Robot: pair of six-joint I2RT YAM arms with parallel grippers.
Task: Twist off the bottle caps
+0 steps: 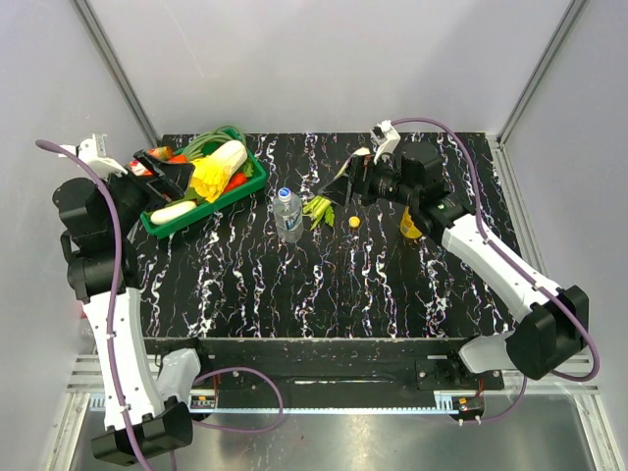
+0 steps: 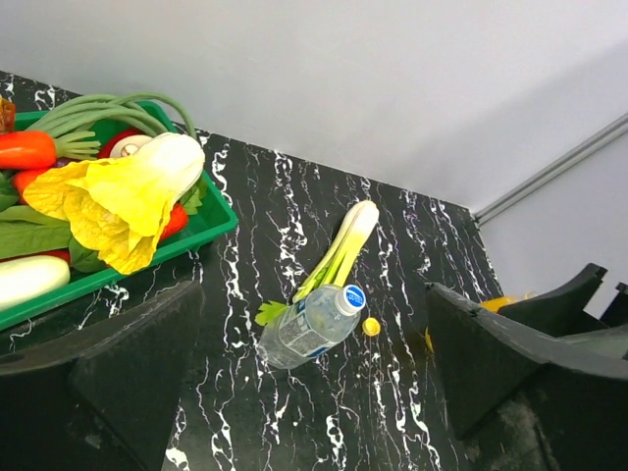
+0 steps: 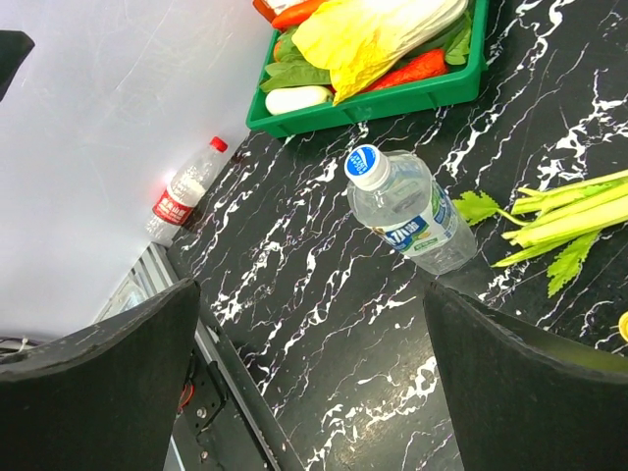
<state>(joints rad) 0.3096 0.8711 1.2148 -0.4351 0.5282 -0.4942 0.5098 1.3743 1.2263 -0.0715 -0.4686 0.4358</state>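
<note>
Left gripper [image 2: 312, 314]: jaws wide, empty; over the tray's [image 3: 392, 98] left end
Right gripper [image 3: 309, 294]: jaws wide, empty; well right of the tray
Blue bottle [image 1: 287, 214]: upright, capped; just right of the tray
Juice bottle [image 1: 409, 228]: well right of the tray; half hidden under the arm
Red bottle [image 3: 183, 193]: lying on its side, capped; beyond the tray's left end

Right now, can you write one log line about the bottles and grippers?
left gripper: open, empty | right gripper: open, empty | blue-label bottle: upright, capped | yellow cap: loose on table
</note>
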